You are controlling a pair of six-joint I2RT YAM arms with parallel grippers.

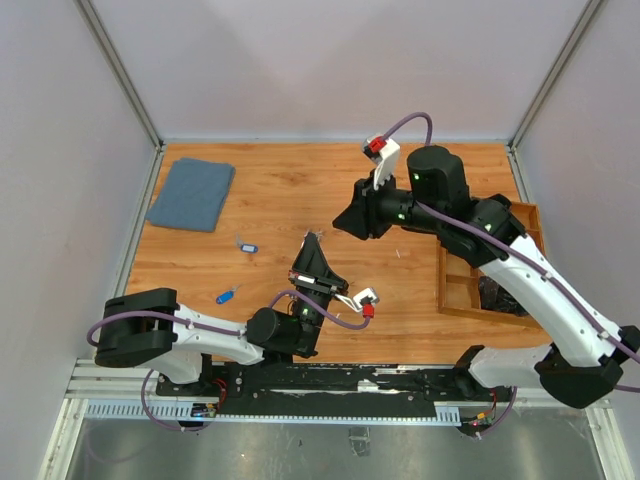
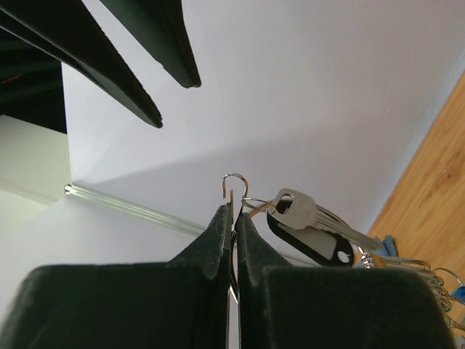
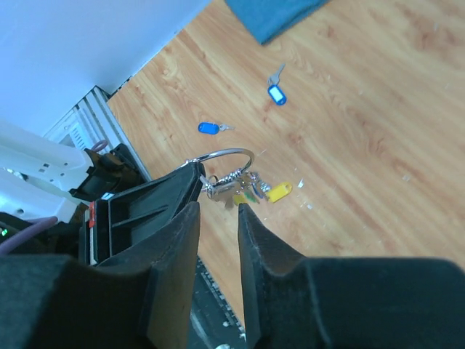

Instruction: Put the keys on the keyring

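My left gripper [image 2: 234, 211] points upward and is shut on the keyring [image 2: 235, 182], a thin silver wire loop whose open end pokes out above the fingertips. Several keys [image 2: 305, 214] hang on the loop to its right, silver ones and a black-headed one. In the right wrist view the keyring [image 3: 231, 153] arcs out of the left gripper's black fingers [image 3: 174, 190], with a yellow tag [image 3: 279, 191] in the bunch. My right gripper [image 3: 218, 209] stands open just short of the bunch, nothing between its fingers. Two blue-tagged keys [image 3: 276, 93] [image 3: 208, 128] lie loose on the table. From above, the right gripper [image 1: 345, 223] hovers close to the left gripper [image 1: 313, 245].
A folded blue cloth [image 1: 190, 193] lies at the back left of the wooden table. A wooden compartment tray [image 1: 460, 290] sits at the right under the right arm. The loose blue-tagged keys [image 1: 246, 245] [image 1: 226, 295] lie left of the left gripper. Grey walls enclose the table.
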